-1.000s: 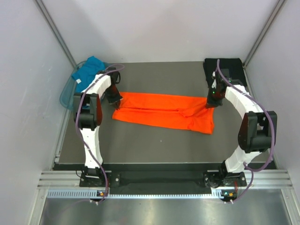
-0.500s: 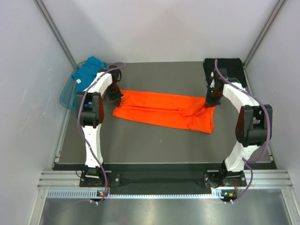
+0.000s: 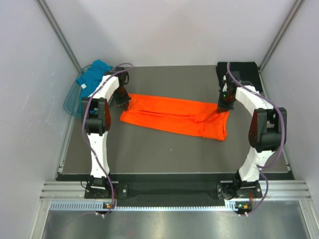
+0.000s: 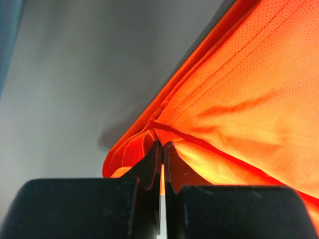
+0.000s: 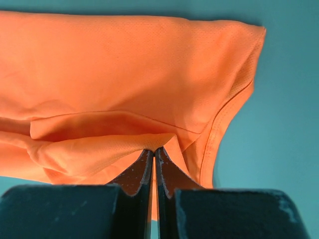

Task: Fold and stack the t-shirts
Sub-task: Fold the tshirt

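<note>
Orange t-shirt [image 3: 174, 115] farther back, long axis left to right

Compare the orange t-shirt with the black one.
The orange t-shirt lies stretched in a long band across mid-table; the black t-shirt sits compact in the far right corner. The left gripper and right gripper each pinch the orange one; neither holds the black. Both rest on the table.
</note>
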Controlling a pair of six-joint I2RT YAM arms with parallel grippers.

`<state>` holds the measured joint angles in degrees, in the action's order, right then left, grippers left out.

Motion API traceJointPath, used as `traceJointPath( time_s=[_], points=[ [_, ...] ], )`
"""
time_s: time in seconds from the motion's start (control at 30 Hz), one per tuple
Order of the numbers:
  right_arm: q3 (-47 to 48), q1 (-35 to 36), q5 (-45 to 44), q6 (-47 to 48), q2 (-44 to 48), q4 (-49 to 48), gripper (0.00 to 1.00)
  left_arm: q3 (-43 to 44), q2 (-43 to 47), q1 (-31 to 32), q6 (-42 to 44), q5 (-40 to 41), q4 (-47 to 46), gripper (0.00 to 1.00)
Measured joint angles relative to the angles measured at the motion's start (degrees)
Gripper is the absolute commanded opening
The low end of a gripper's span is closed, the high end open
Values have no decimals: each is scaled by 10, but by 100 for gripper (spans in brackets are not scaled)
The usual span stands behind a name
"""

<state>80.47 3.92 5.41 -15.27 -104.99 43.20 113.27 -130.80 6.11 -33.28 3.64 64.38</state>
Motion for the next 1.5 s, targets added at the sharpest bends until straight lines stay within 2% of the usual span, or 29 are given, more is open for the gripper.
traceJointPath(
  time_s=[0.07, 0.1, 0.17, 0.2, 0.23, 0.4, 0.47, 0.5, 0.57, 0.6, 0.67, 0.7, 0.8, 0.87, 1.03, 1.1, 1.17, 1.3, 1.4, 1.5],
  points=[
    [3, 0, 0, 2, -4, 0, 0, 0, -1, 0, -1, 0, -1, 9],
    [4, 0, 0, 2, -6, 0, 0, 1, -1, 0, -3, -1, 0, 20],
    [13, -1, 0, 2, -14, 1, 2, 7, -3, 0, -7, 0, 2, 32],
    [18, -2, 0, 2, -20, 0, 3, 10, -3, 0, -9, 0, 1, 46],
    [24, -2, 0, 2, -27, 0, 4, 11, -3, 0, -10, 3, -1, 51],
    [52, -10, -4, 2, -63, 2, 8, 7, 6, 0, -11, 19, -9, 59],
    [67, -13, -6, 2, -81, 8, 15, -15, 29, 2, -8, 20, -26, 60],
    [78, -15, -9, 2, -92, 11, 22, -29, 45, 2, -4, 20, -31, 60],
    [95, -18, -14, 4, -108, 16, 27, -57, 78, 6, 5, 21, -45, 60],
    [104, -19, -19, 6, -114, 19, 36, -68, 95, 9, 9, 22, -49, 59],
    [118, -21, -29, 9, -119, 29, 43, -85, 125, 20, 17, 26, -58, 59],
    [124, -21, -36, 11, -120, 36, 50, -89, 137, 27, 21, 29, -61, 59],
    [142, -21, -57, 18, -120, 49, 55, -96, 159, 49, 30, 33, -72, 59],
    [145, -21, -67, 22, -116, 56, 57, -100, 165, 64, 35, 33, -81, 54],
    [133, -12, -74, 28, -70, 73, 56, -126, 166, 84, 43, 0, -104, 39],
    [113, -3, -60, 30, -33, 71, 51, -131, 160, 84, 45, -18, -104, 30],
    [84, 12, -35, 32, 5, 65, 45, -131, 150, 82, 46, -32, -107, 27],
    [4, 66, 21, 29, 56, 29, 23, -131, 115, 78, 48, -46, -110, 24],
    [-41, 100, 51, 18, 52, 6, 21, -131, 90, 74, 51, -49, -112, 24],
    [-65, 125, 69, 11, 38, -7, 24, -131, 70, 70, 55, -50, -115, 24]
  ],
)
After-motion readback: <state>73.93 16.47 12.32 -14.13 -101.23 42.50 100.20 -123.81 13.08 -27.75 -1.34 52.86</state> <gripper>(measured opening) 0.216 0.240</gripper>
